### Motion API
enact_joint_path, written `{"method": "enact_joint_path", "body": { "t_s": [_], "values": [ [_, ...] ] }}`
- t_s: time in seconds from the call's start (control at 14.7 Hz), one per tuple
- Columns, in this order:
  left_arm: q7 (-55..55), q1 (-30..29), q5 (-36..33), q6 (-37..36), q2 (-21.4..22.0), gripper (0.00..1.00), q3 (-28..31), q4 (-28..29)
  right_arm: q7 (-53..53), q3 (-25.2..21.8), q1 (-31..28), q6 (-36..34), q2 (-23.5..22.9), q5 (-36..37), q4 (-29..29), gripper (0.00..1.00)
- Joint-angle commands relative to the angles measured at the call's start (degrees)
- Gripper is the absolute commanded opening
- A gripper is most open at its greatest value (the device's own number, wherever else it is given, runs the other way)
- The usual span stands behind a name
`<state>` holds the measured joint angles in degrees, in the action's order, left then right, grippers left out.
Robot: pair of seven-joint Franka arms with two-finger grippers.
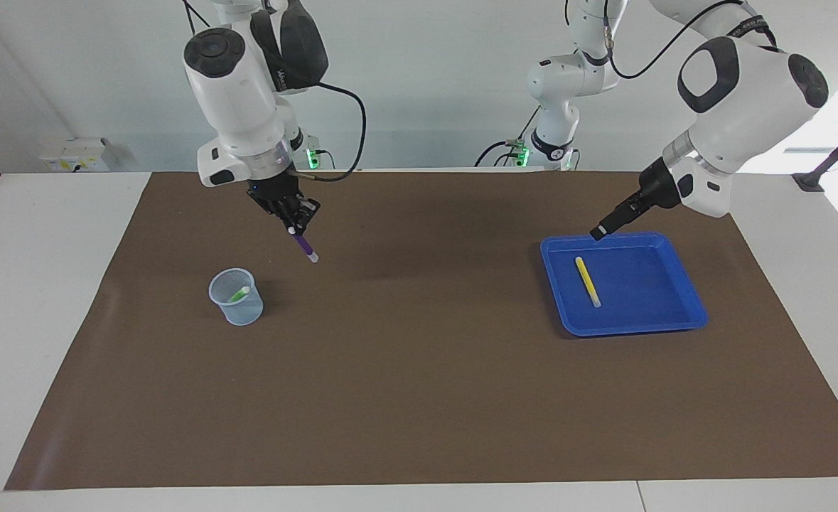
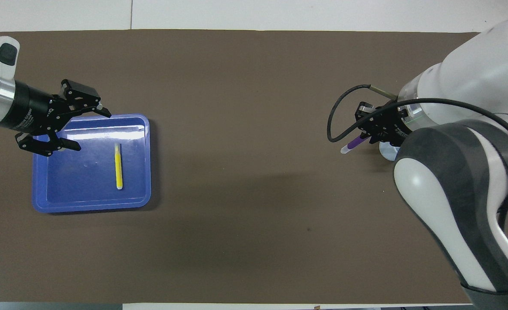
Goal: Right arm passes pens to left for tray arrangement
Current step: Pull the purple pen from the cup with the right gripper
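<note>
Purple pen (image 1: 304,246) hangs clamped in your right gripper (image 1: 296,226) above the mat; carry it level toward the left gripper (image 2: 66,127), spread open over the tray (image 1: 685,291).

tray (image 1: 681,316): on the tabletop (image 1: 419,398) toward the left arm's end, about midway between the front and back edges.
first pen (image 1: 588,281): flat in the tray, toward its side nearest the middle of the table.
mesh cup (image 1: 237,296): on the tabletop toward the right arm's end.
second pen (image 1: 238,292): leaning in the mesh cup.
third pen (image 1: 305,247): held in the right gripper (image 1: 296,222), tilted, above the tabletop beside the mesh cup.
left gripper (image 2: 73,128): fingers apart over the tray's corner nearest the left arm's end.
</note>
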<state>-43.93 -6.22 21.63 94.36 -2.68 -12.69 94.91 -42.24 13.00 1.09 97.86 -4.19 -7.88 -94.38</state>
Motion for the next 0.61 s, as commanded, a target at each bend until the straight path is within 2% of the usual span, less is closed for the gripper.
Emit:
{"method": "enact_joint_path", "body": {
  "t_s": [0.0, 0.2, 0.41, 0.54],
  "values": [
    [-12.45, 0.42, 4.63, 0.03, 2.5, 1.0, 0.3, 0.45, -3.52, 0.19, -0.38, 0.13, -0.46, -11.75, 2.7, 0.0],
    [-26.07, 0.68, 8.68, 2.4, 4.43, 1.0, -0.57, 0.54, -9.41, 0.62, -0.12, 3.29, -0.55, -21.1, 3.41, 0.0],
    [-43.46, 0.95, 8.96, 6.26, 5.75, 1.0, -4.7, 0.45, -15.82, 1.68, 0.23, 5.84, -0.64, -32.33, 3.15, 0.0],
    [-54.28, 1.04, 8.96, 9.25, 6.54, 1.0, -7.25, 0.62, -21.62, 3.6, 0.32, 8.99, -0.81, -36.92, 3.24, 0.0]
  ]
}}
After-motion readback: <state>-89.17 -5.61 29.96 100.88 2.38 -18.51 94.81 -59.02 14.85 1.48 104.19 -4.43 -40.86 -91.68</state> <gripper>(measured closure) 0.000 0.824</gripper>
